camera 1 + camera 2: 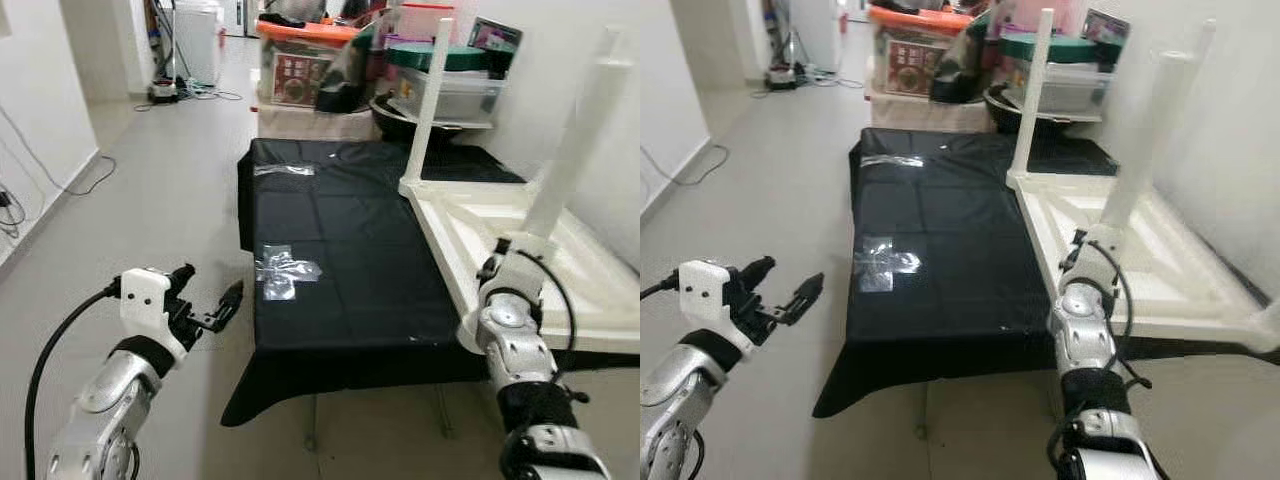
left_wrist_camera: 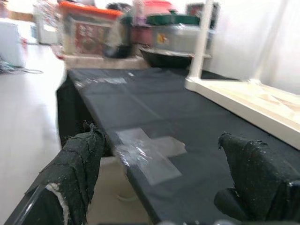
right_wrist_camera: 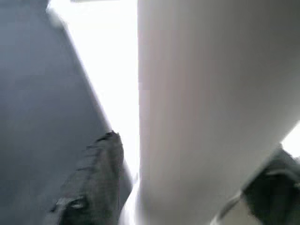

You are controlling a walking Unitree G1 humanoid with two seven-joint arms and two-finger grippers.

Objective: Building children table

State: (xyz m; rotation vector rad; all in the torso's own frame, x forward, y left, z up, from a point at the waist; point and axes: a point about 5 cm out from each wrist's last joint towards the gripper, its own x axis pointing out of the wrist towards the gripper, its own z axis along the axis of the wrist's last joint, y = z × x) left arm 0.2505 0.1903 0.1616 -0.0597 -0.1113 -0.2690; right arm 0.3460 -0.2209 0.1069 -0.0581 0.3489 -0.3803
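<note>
The upturned white children's table [image 1: 560, 265] lies at centre right on the black-draped surface [image 1: 340, 250], cut off by the frame edge. The right gripper [image 3: 187, 187] clasps a blurred white table leg [image 1: 575, 150]; its fingertips are hidden behind the wrist. The left gripper [image 1: 205, 300] hangs wide at lower left, beside crossed clear tape [image 1: 283, 270].

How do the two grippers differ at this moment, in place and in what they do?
The left gripper is open and holds nothing; the right gripper is closed around the near table leg. The left gripper hangs over the floor; the right gripper is at the upturned white table.
</note>
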